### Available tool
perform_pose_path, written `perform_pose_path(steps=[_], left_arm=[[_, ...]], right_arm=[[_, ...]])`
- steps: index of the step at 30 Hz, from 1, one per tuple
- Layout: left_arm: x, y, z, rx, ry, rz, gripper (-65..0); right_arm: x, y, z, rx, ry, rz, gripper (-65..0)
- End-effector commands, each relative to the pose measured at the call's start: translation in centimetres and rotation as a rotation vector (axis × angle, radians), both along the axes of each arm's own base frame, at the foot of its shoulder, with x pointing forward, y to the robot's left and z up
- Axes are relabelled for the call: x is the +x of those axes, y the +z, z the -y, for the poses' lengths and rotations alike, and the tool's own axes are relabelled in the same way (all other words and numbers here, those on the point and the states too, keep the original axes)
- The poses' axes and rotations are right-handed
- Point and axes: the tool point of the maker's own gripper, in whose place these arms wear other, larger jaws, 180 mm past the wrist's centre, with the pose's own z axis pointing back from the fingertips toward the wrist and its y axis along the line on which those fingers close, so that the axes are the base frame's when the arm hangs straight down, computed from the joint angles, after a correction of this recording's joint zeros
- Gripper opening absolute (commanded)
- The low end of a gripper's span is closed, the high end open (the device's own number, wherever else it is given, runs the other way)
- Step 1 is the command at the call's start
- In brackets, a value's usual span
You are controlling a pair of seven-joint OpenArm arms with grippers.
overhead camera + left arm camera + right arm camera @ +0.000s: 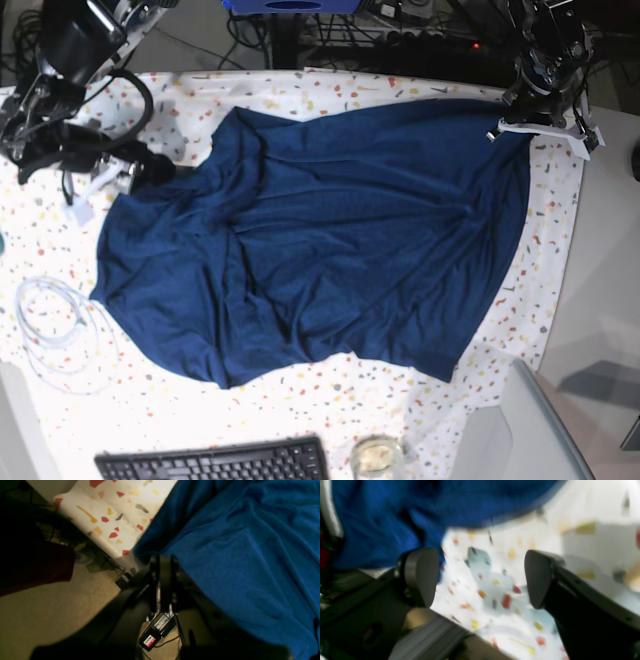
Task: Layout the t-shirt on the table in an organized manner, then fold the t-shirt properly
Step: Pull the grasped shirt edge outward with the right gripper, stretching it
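T-shirt (320,240) spread rumpled over table (300,400). Left gripper (162,562), jaws together, pinches its corner at 2 o'clock. Right gripper (480,577), jaws apart and empty; the shirt's edge lies just beside it at 9 o'clock.

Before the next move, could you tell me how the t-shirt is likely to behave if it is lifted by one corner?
The t-shirt would probably go limp and drape, since it lies in soft wrinkles across the table. It looks light for its spread, being thin fabric. Where the left gripper pinches its corner, creases fan out, so a pull would likely drag and bunch it.
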Motion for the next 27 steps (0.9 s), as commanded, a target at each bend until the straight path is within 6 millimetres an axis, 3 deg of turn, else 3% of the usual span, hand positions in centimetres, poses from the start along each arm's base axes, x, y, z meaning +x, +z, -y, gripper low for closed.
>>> perform_pose_path(steps=[1, 8, 10, 16, 18, 27], left_arm=[[0.3, 0.8, -0.5, 0.03, -0.003, 0.02, -65.0], [0.2, 0.8, -0.5, 0.03, -0.003, 0.017, -65.0], [0.1, 0.8, -0.5, 0.03, -0.003, 0.016, -65.0], [0.1, 0.8, -0.5, 0.03, -0.003, 0.016, -65.0], [0.1, 0.8, -0.5, 0.03, -0.003, 0.016, -65.0], [-0.2, 0.7, -0.3, 0.027, -0.012, 0.006, -65.0]], right_arm=[[0.8, 0.2, 0.3, 0.009, -0.014, 0.016, -14.6], [2.1, -0.1, -0.1, 0.05, -0.058, 0.042, -15.0], [2.1, -0.1, -0.2, 0.05, -0.057, 0.041, -18.3], [2.0, -0.1, -0.1, 0.049, -0.063, 0.043, -56.4], [2.0, 0.0, 0.2, 0.044, -0.07, 0.049, -64.1], [-1.6, 2.0, 7.9, -0.193, -0.024, 0.004, -64.4]])
